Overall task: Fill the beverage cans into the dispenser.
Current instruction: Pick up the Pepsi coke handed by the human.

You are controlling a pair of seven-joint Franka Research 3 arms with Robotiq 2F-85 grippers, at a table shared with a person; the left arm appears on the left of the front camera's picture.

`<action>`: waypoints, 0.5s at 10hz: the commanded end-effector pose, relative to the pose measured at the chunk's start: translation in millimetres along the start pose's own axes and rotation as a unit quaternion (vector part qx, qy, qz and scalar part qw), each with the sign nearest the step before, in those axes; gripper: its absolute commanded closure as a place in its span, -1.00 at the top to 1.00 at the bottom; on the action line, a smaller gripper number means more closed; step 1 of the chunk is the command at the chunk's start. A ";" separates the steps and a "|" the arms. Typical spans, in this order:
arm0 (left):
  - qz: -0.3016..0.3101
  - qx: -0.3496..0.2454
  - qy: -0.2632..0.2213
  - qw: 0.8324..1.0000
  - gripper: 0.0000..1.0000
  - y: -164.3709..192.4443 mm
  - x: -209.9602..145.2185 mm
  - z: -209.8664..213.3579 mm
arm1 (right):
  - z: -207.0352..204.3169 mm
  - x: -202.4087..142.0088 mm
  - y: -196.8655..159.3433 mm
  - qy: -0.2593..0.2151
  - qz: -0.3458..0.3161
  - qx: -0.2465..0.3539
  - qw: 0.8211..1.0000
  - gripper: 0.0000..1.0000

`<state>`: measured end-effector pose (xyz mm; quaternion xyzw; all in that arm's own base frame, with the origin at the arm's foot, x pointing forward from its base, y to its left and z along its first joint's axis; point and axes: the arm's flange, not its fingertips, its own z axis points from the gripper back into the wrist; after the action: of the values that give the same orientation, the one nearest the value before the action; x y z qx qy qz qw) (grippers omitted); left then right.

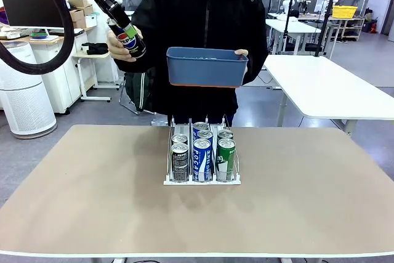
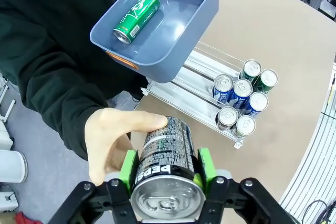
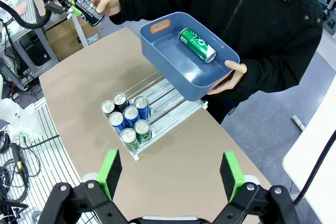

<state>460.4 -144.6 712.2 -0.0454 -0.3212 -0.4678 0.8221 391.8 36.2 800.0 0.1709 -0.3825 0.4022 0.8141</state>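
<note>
My left gripper (image 2: pixel 167 170) is shut on a black Pepsi can (image 2: pixel 169 142), held high at the table's far left (image 1: pixel 127 36). The person's hand (image 2: pixel 113 140) still grips the same can. Their other hand holds a blue tub (image 1: pixel 206 69) above the dispenser; one green can (image 2: pixel 136 18) lies in it. The dispenser (image 1: pixel 202 181) stands mid-table with several cans: black ones (image 1: pixel 180 161) left, blue-and-white ones (image 1: pixel 202 158) in the middle, green ones (image 1: pixel 226 157) right. My right gripper (image 3: pixel 170 177) is open and holds nothing, high above the table's right side, well away from the dispenser (image 3: pixel 168 109).
The person in a black jacket (image 1: pixel 203 16) stands at the far edge, right behind the dispenser. The beige table (image 1: pixel 92 201) has bare room on both sides of the rack. A white table (image 1: pixel 326 87) stands off to the right behind.
</note>
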 end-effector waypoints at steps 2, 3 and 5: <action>-0.001 -0.003 -0.002 1.000 -1.00 0.5 -0.6 -0.3 | -0.4 -0.1 0.4 0.000 -0.001 0.000 1.000 1.00; -0.001 -0.003 -0.002 1.000 -1.00 0.5 -0.6 -0.3 | -0.4 -0.1 0.4 0.000 -0.001 0.000 1.000 1.00; -0.001 -0.003 -0.002 1.000 -1.00 0.5 -0.6 -0.3 | -0.4 -0.1 0.4 0.000 -0.001 0.000 1.000 1.00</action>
<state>459.9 -146.1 712.2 -0.0456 -0.3207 -0.4688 0.8218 391.8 36.3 800.0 0.1709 -0.3825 0.4022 0.8141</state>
